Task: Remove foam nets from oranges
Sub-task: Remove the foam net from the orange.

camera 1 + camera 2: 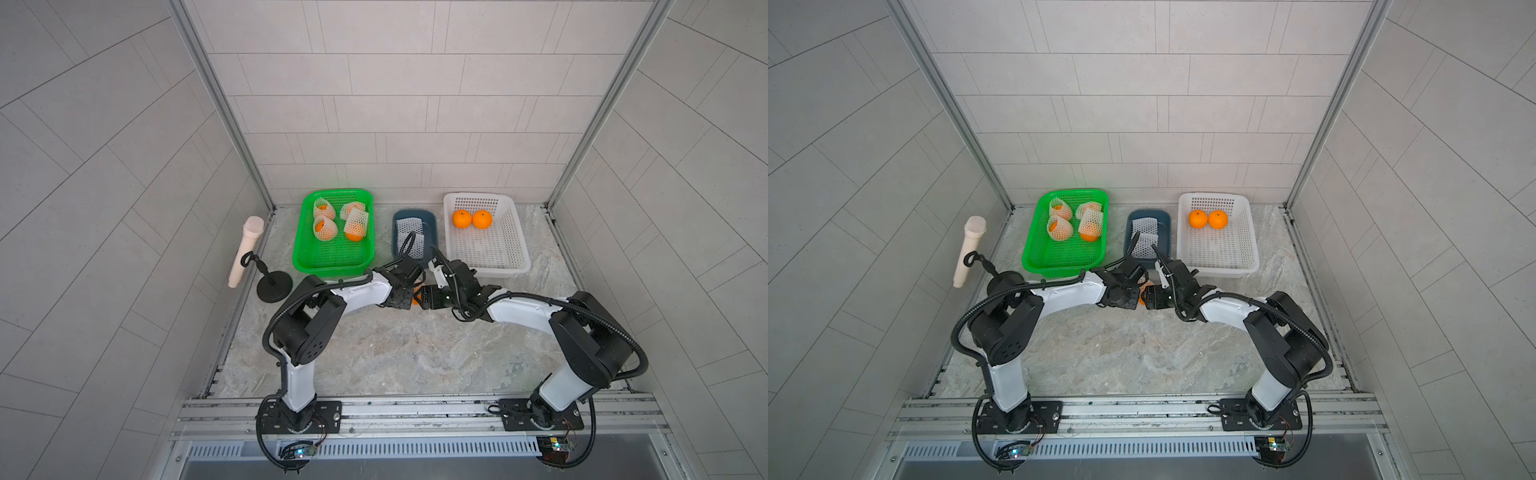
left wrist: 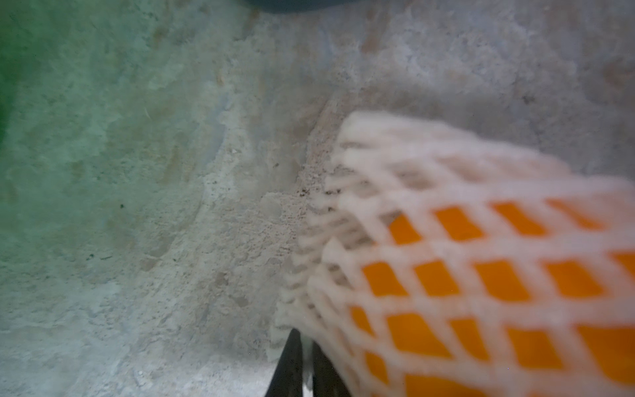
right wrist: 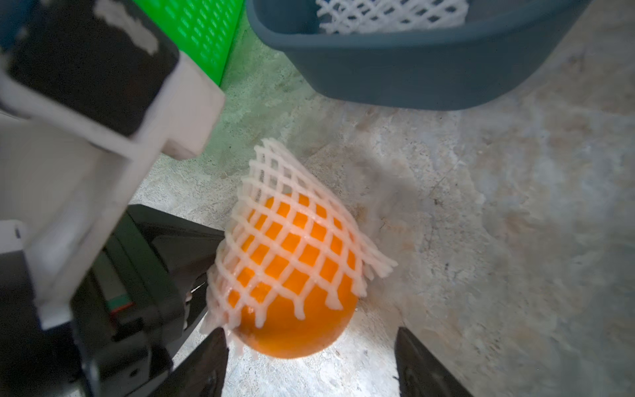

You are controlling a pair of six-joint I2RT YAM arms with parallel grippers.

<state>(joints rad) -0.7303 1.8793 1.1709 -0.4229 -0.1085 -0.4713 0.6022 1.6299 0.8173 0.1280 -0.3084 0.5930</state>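
Observation:
Between my two grippers an orange (image 3: 295, 330) sits low over the marble table, a white foam net (image 3: 292, 220) covering its upper part. My left gripper (image 2: 305, 343) is shut on the net's edge (image 2: 429, 178); orange skin (image 2: 498, 282) shows through the mesh. My right gripper (image 3: 309, 347) is open, one finger on each side of the bare lower end of the orange, with a gap on one side. In both top views the wrists hide most of this orange (image 1: 417, 296) (image 1: 1144, 291).
A green basket (image 1: 332, 262) behind the left arm holds several netted oranges (image 1: 322, 228). A blue tub (image 1: 432, 220) holds loose nets (image 1: 409, 226). The white basket (image 1: 515, 249) has two bare oranges (image 1: 462, 218). A microphone (image 1: 245, 249) on a stand (image 1: 274, 286) stands at the left.

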